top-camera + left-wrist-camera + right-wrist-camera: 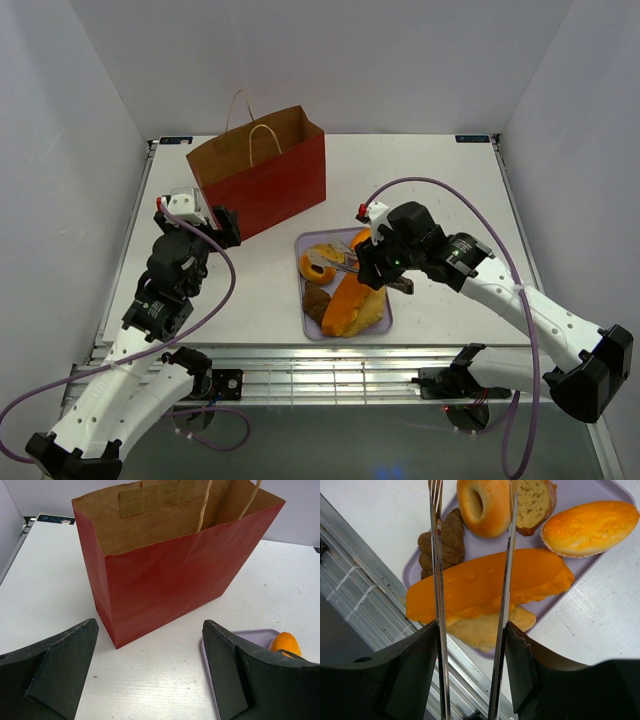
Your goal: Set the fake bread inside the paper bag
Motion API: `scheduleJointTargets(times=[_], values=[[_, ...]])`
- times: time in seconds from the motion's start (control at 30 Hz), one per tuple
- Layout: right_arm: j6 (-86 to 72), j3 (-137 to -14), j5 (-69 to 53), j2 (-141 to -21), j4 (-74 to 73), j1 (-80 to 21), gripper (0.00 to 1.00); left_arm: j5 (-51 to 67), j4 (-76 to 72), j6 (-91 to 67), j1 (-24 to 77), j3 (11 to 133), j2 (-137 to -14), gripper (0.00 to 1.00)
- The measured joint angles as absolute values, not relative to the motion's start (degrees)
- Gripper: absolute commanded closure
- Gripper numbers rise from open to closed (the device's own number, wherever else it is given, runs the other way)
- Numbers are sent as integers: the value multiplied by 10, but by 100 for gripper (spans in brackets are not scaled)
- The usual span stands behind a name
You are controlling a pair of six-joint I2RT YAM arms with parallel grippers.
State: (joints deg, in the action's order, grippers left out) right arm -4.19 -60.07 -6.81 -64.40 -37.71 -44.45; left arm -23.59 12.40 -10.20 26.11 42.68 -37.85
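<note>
The fake bread (345, 295) lies on a lavender rectangular tray (592, 492) at lower centre of the overhead view: a tan ring doughnut (482, 505), an orange oval bun (590, 527) and a long orange loaf (490, 587). The right gripper (470, 647) pinches slim metal tongs (438, 580), their blades apart over the loaf. The pieces look light, glossy and probably slippery, so the loaf is best taken across its middle. The left gripper (150, 630) is spread wide and empty, facing the upright red paper bag (165, 585) at upper left. Bare white table (440, 180) separates tray and bag. The tray sits near the front edge, and the bag's thin rim would likely buckle if knocked.
</note>
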Motion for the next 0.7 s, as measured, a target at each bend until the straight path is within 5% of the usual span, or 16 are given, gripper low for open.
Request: scheduleJointTargets(times=[0.37,0.43,0.7], values=[[-34,-571,-44,-648,-376,-449,41,-236,124,-102,261,427,-382,2],[-33,-571,-42,-651,-375,-450,40,-236,124,-103,261,427,-382,19],[-32,-559,-39,-672,-360,-450,41,-234,124,-101,261,427,-382,9]])
